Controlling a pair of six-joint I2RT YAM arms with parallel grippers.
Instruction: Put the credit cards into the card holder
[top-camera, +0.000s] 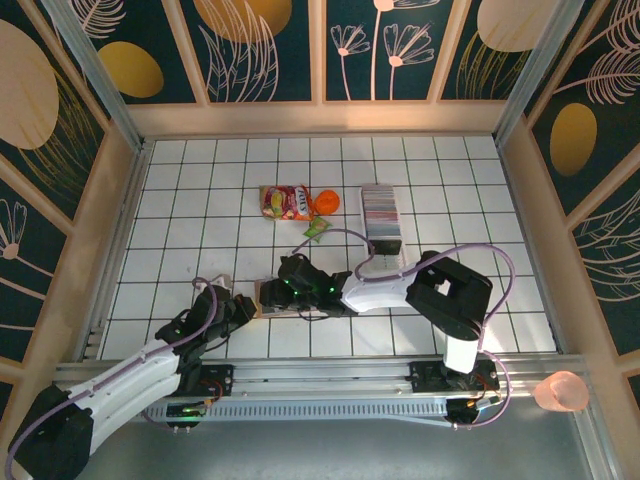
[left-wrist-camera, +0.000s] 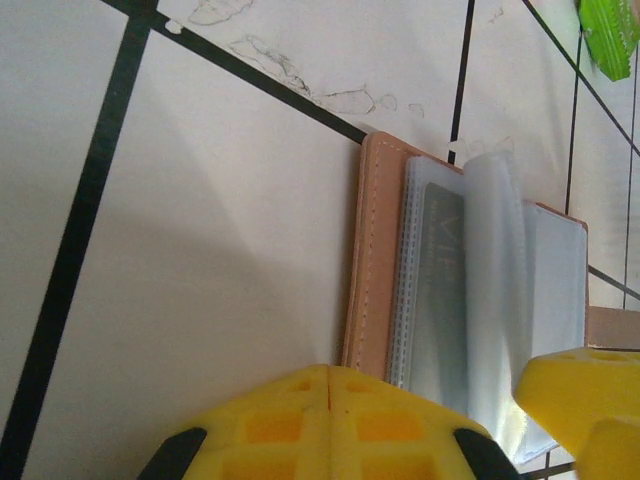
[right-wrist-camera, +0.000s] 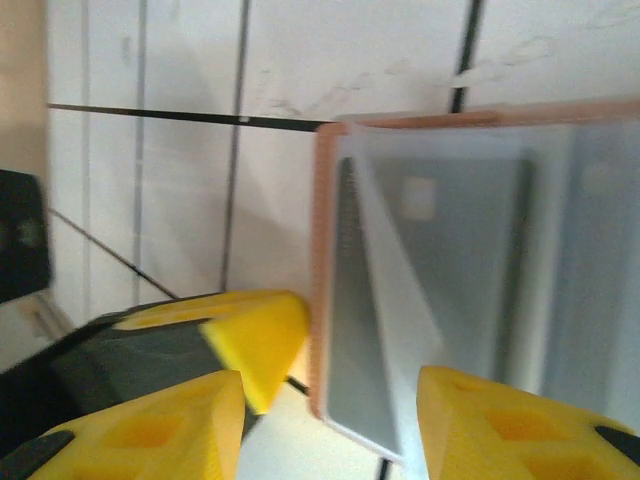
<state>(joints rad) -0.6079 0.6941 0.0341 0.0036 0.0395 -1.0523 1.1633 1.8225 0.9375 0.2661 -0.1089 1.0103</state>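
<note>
Right at the card holder (left-wrist-camera: 470, 290), both arms are down at the near middle of the table (top-camera: 200, 180). The holder lies open and flat, pink cover underneath and clear plastic sleeves fanned on top.

Left gripper (left-wrist-camera: 330, 388) has its fingers pressed tight together, tips at the stitched pink edge. It looks like a pin to stop the holder sliding. Right gripper (right-wrist-camera: 330, 400) has its fingers spread astride the holder's near corner, with one loose sleeve rising between them. Whether it grips anything, I cannot tell.

The credit cards (top-camera: 381, 208) sit well apart, packed on edge in the dark tray (top-camera: 383, 244) farther back.

Handling call: the holder looks light and floppy, likely to skate on the tile. Its sleeves look slick and limp, so lift one by its free edge. The cards should be stiff, thin and slippery, so pinch one by a short edge.

The overhead view gives the tray and how far off it is. The wrist views give the sleeve openings and stitching, which the arms cover from above.
</note>
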